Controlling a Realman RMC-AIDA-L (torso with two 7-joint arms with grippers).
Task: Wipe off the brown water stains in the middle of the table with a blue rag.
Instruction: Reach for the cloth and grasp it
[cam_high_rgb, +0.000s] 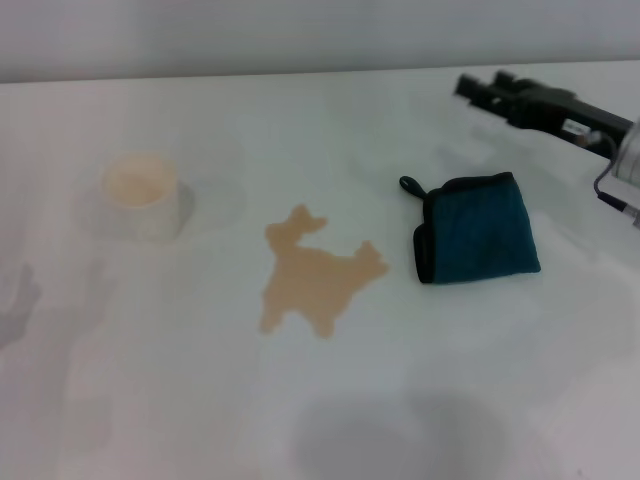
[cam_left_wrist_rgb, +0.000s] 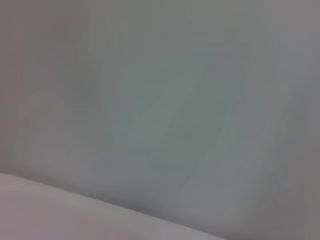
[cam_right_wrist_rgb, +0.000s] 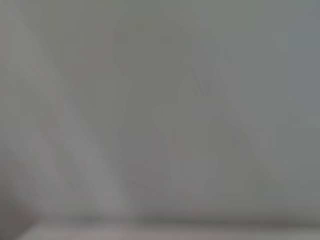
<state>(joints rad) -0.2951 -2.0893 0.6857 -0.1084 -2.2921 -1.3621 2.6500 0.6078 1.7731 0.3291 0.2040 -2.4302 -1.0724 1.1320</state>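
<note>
We are seeing the right gripper (cam_high_rgb: 478, 88) entering from the far right of the head view, its dark fingers (cam_high_rgb: 500, 78) pointing toward the middle of the table (cam_high_rgb: 400, 400) and standing a little apart, with nothing between them. It is hanging beyond the blue rag (cam_high_rgb: 476, 229), near it but not touching it.

The rag is lying flat on the table, folded to a squarish shape, its black edging facing the stain and its small black loop (cam_high_rgb: 410, 185) sticking out at the far corner on that side. Just beside the rag, toward the robot's left, the brown water stains (cam_high_rgb: 315, 272) are spreading as one tan patch with a lobed, animal-like outline; a narrow strip of bare white is separating patch and cloth.

Farther to the left, well apart from the stain, a cream-coloured cup (cam_high_rgb: 142, 196) is standing upright.

We are not finding the left gripper in the head view. Both wrist views are giving only a pale blurred surface, so we cannot tell anything from them.
</note>
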